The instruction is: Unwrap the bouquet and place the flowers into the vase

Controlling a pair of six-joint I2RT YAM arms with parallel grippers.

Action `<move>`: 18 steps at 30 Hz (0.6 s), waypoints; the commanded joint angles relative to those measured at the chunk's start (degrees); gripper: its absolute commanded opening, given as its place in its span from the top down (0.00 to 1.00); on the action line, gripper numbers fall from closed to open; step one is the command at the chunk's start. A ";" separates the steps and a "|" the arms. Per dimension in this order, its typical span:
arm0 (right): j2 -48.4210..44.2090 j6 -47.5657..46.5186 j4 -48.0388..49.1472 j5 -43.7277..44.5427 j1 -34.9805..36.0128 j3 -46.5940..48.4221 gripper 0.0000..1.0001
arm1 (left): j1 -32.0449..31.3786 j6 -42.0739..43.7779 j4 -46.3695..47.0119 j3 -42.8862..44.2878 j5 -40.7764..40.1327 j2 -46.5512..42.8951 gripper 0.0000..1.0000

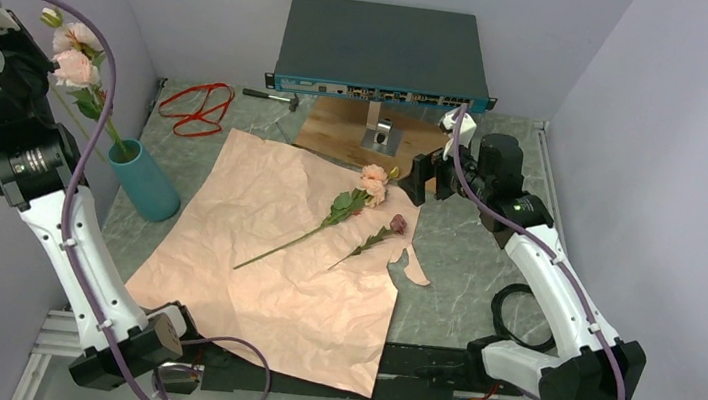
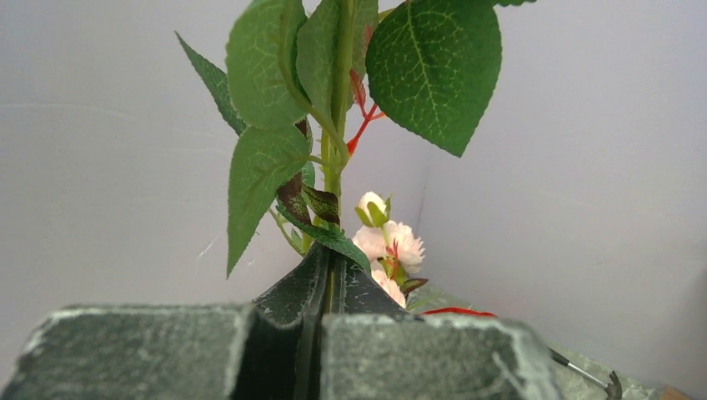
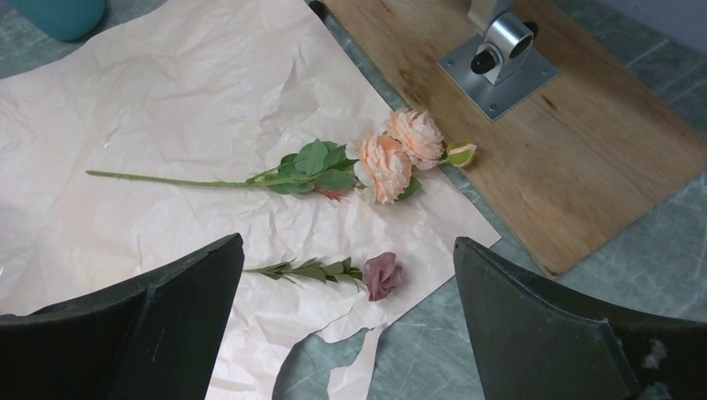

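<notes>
**Findings.** The left fingers (image 2: 313,292) are pressing together on a green leafy stem (image 2: 333,167), which is running out past the fingertips. Its lower end is hiding behind them. Pink blooms (image 2: 388,246) are showing just beyond those tips. In the overhead view these are standing in the teal vase (image 1: 146,181), which is sitting on the surface (image 1: 464,263) beside the paper's edge.

The right fingers (image 3: 167,317) are standing wide apart and holding nothing, hovering over the flattened pink paper (image 3: 167,100). A small mauve rose (image 3: 382,275) is lying between them, and a peach flower (image 3: 388,162) is lying farther beyond the tips. The red ribbon (image 1: 197,107) is lying loose, well apart from both.

**Assessment.** Unwrapping is looking complete, and the left arm is engaging in placing its stem in the vase. The step is calling for:
- bringing the stem's lower end over the vase mouth, beside the stem standing there;
- lowering it until it is seating;
- parting the fingers only then.

**Risk.** The leaves are liable to snag on the seated blooms, and the narrow vase is liable to tip.
</notes>
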 commanded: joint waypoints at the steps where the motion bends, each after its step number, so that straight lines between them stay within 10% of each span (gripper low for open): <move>1: 0.35 0.50 0.32 -0.59 -0.09 2.52 0.00 | 0.30 -1.63 5.05 5.11 2.95 1.99 1.00; 18: 1.75 0.08 -0.40 -0.53 -0.09 2.78 0.00 | 0.28 -5.53 2.57 5.84 7.47 4.57 1.00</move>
